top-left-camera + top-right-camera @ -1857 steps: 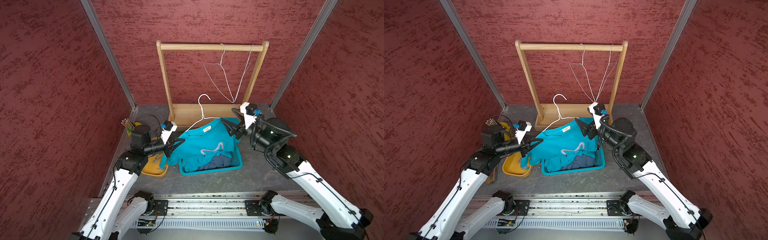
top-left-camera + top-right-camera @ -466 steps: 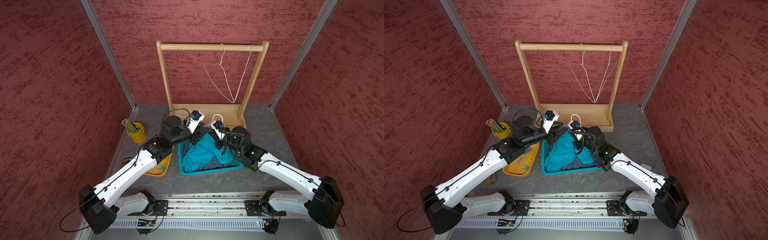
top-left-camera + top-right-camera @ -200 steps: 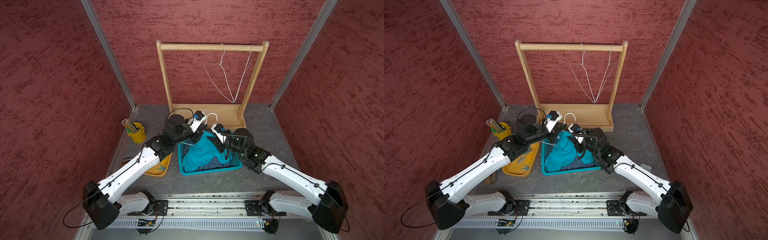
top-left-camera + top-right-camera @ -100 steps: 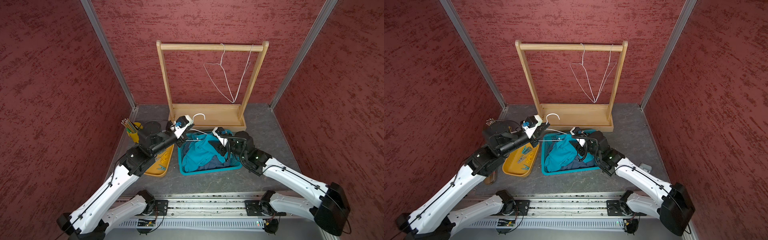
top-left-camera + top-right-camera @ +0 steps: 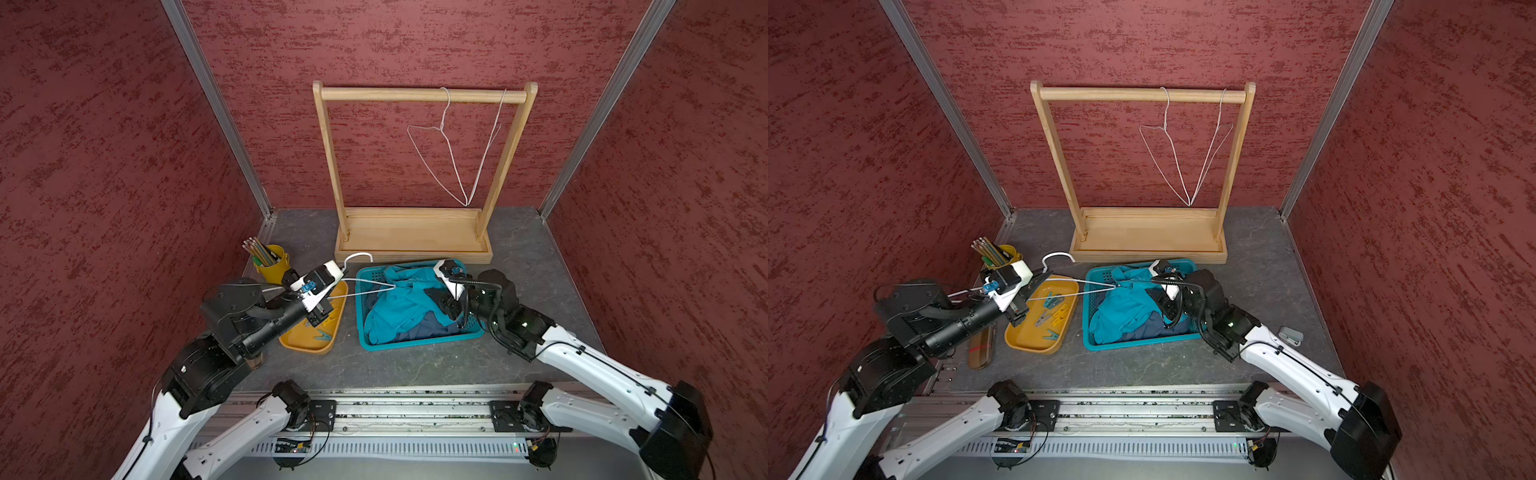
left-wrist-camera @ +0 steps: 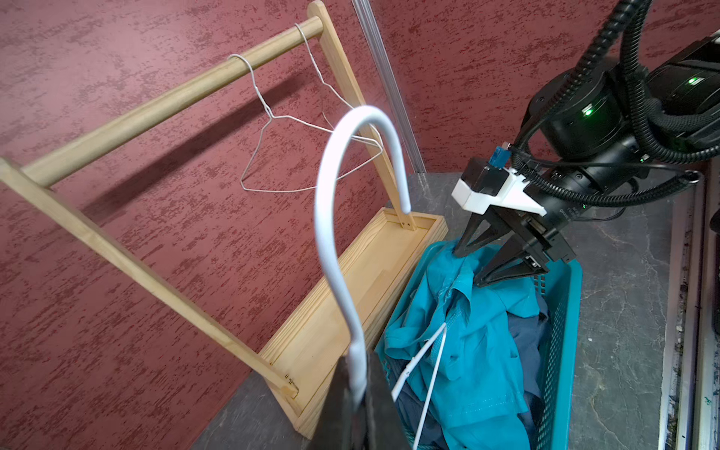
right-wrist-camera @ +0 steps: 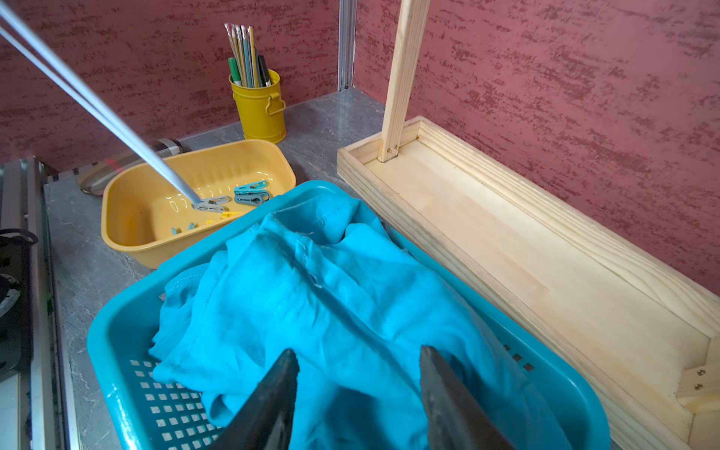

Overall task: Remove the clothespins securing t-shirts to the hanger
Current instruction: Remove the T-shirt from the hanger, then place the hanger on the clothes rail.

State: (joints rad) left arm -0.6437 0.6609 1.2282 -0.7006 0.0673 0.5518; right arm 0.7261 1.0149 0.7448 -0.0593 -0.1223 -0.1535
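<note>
1. Your left claw (image 6: 356, 395) is pinching the white wire hanger (image 6: 322, 210) by its neck.
2. The clothespins (image 5: 1054, 309), small plastic clips, lie in the yellow tray (image 5: 1025, 328), below the hanger.
3. The hanger points sideways. Its far tip hangs clear of the soft, crumpled t-shirts (image 5: 395, 309) in the teal basket (image 5: 415, 342).
4. Your right claw (image 7: 356, 356) is spread apart just above the shirts, so it is the nearer one.

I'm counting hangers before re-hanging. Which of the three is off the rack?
The thick white hanger, clamped in the jaws of the left gripper; the two thin wire hangers hang from the wooden rack.
</note>
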